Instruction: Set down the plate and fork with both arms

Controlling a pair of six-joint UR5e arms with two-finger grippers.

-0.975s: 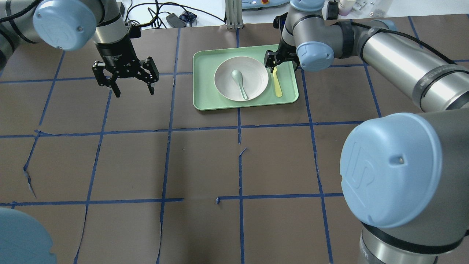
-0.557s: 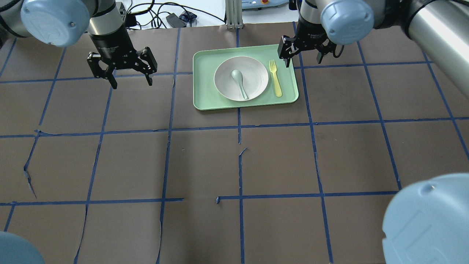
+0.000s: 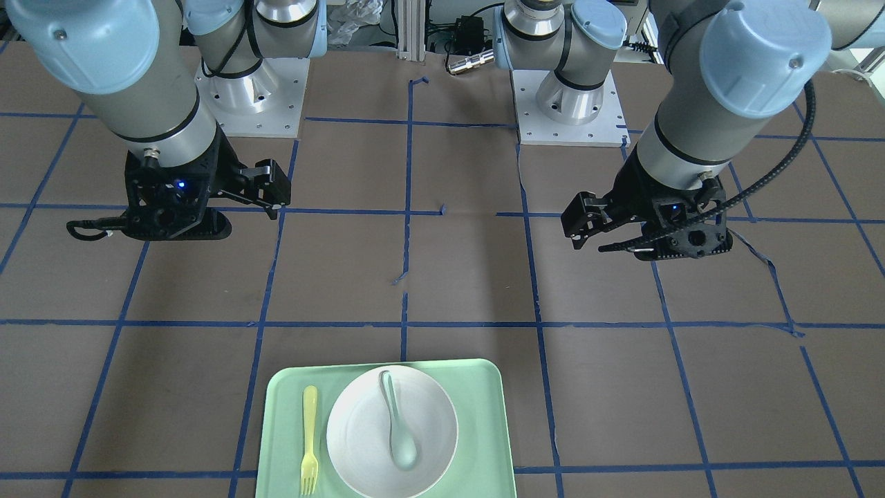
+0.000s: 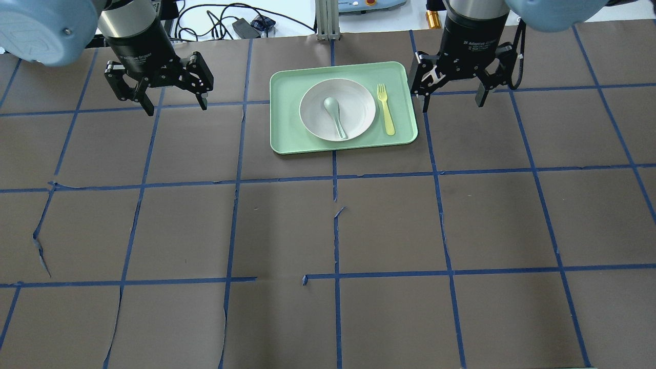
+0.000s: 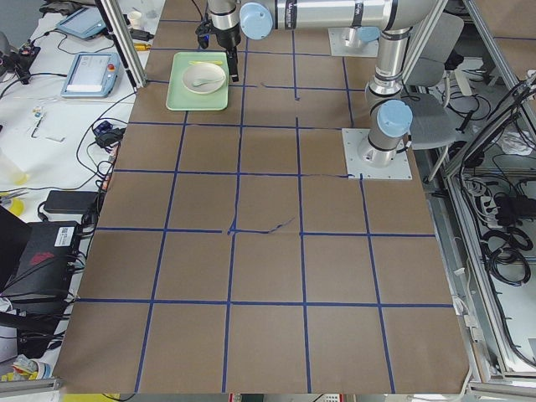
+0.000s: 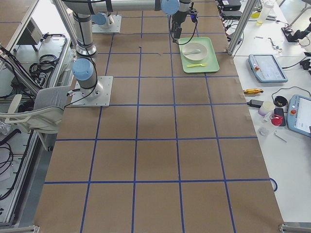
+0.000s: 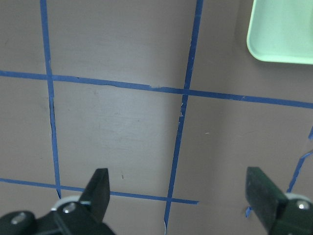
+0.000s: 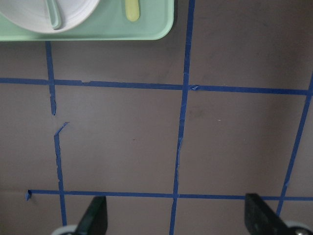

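Observation:
The off-white plate (image 4: 359, 105) sits in the middle of the mint-green tray (image 4: 287, 118), with a grey-green spoon (image 4: 335, 115) lying in it. The pale-yellow fork (image 4: 385, 110) lies flat on the tray just right of the plate, tines toward the far edge. My right gripper (image 4: 453, 105) hangs open and empty above the table, just right of the tray. My left gripper (image 4: 177, 108) hangs open and empty well left of the tray. In the right wrist view the open gripper (image 8: 177, 218) shows, with the fork's handle (image 8: 132, 10) and the plate (image 8: 29, 14) at the top.
The table is covered in brown paper with a blue tape grid. The tray's corner shows in the left wrist view (image 7: 283, 34). Cables and an aluminium post (image 4: 325, 20) lie beyond the far edge. Both arm bases (image 3: 567, 104) stand at the robot's side.
My right gripper has lifted off the fork's tines, opened, and moved right, off the tray; the fork stays on the tray. My left gripper has risen a little.

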